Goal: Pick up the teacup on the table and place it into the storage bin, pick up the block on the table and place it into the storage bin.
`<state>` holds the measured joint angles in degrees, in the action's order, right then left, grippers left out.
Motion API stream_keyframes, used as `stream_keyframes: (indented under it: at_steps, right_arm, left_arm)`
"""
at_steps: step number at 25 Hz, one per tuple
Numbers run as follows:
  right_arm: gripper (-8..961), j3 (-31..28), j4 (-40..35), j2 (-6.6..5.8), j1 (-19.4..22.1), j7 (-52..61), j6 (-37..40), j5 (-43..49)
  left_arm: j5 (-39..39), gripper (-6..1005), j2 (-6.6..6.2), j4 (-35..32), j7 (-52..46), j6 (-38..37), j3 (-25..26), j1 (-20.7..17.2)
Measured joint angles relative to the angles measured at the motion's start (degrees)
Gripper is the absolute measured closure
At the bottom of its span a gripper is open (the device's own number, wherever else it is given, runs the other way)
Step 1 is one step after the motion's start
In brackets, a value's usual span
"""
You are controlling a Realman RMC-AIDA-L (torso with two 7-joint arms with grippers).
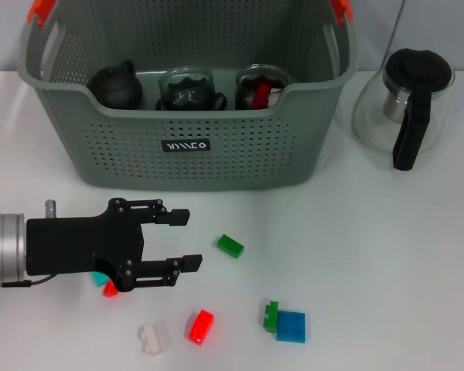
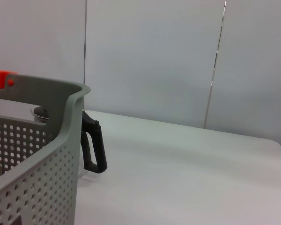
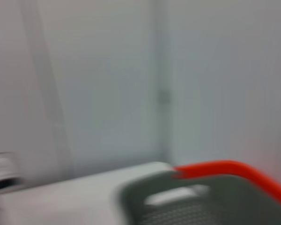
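The grey-green perforated storage bin [image 1: 201, 147] stands at the back of the table. It holds a dark teapot [image 1: 117, 85], a glass cup [image 1: 187, 90] and a second glass cup [image 1: 259, 86] with red and white pieces in it. Loose blocks lie in front: green [image 1: 230, 246], red [image 1: 201, 325], white [image 1: 153, 337], a blue and green one [image 1: 288, 323], and a red-teal one [image 1: 106, 285] partly under my arm. My left gripper [image 1: 182, 240] is open and empty, low over the table left of the green block. My right gripper is out of the head view.
A glass pitcher [image 1: 406, 104] with a black lid and handle stands right of the bin; its handle [image 2: 93, 145] shows past the bin's corner [image 2: 37, 154] in the left wrist view. The right wrist view shows the bin's rim [image 3: 206, 197] with an orange clip [image 3: 225, 168].
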<state>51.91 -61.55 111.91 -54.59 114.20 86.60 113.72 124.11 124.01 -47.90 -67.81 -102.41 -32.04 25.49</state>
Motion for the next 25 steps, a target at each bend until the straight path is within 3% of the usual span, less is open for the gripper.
stream_keyframes:
  at_steps: [5, 8, 13, 15, 17, 18, 20, 21, 25]
  right_arm:
    - [102, 0.2, -4.5, -0.35, 7.0, -3.6, 18.5, -8.9]
    - [78, 1.8, -8.1, 0.25, 10.6, -3.4, 25.4, -5.7]
    - [55, 10.2, -10.6, 0.89, 14.8, -1.1, 26.7, 2.3]
    - [55, 12.6, -10.0, 2.03, 14.7, -0.9, 26.7, 6.7]
    - [55, 14.0, -9.4, 4.06, 13.7, -0.9, 26.6, 12.0]
    - [55, 14.6, -9.2, 5.84, 12.7, -0.8, 26.5, 16.1]
    - [55, 16.0, -8.2, 8.1, 11.0, -0.5, 25.5, 21.8]
    - [55, 17.7, -7.1, 8.71, 10.1, 0.3, 24.5, 23.6]
    - [54, 27.3, -1.4, 8.42, 6.6, 4.8, 18.9, 23.5]
  left_arm:
    - [0.0, 325, 0.0, 0.0, 0.2, 0.0, 0.0, 0.0]
    - [0.0, 325, -0.02, -0.1, 0.3, 0.0, 0.0, 0.0]
    - [0.3, 325, -0.17, -0.1, 0.4, 0.2, 0.0, 0.3]
    - [0.4, 325, -0.17, 0.0, 0.4, 0.2, -0.1, 0.5]
    - [0.4, 325, -0.18, 0.0, 0.4, 0.3, -0.1, 0.5]
    - [0.4, 325, -0.17, 0.0, 0.4, 0.3, -0.2, 0.6]
    - [0.4, 325, -0.18, 0.1, 0.4, 0.3, -0.3, 0.5]
    - [0.4, 325, -0.17, 0.2, 0.5, 0.4, -0.4, 0.5]
    - [0.2, 325, -0.12, 0.6, 1.4, 0.6, -0.3, 0.4]
